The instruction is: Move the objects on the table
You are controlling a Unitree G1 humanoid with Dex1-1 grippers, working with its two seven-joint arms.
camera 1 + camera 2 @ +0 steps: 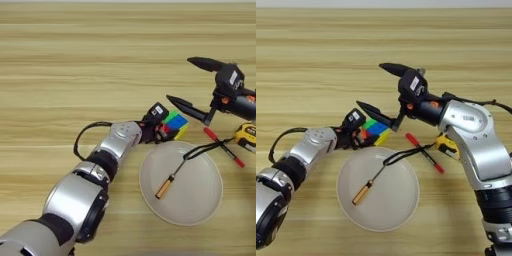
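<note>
The multicoloured puzzle cube [176, 123] lies on the table [75, 75] just beyond the round off-white plate [200, 200]. My left gripper [159, 125] reaches in from the lower left, and its two black fingers hold the cube's left side. My right gripper [370, 85] hovers open above and behind the cube, fingers spread wide. On the plate lies the thin tool's wooden handle [164, 188]; the tape measure's black cord [205, 149] runs over the rim from the right. Right of the plate are the red pen [223, 146] and the yellow tape measure [247, 135].
The right arm [476, 135] comes in from the right edge over the tape measure [447, 145]. The left forearm [95, 170] crosses the table's lower left, with a black cable looping beside it. Bare wood stretches across the far half.
</note>
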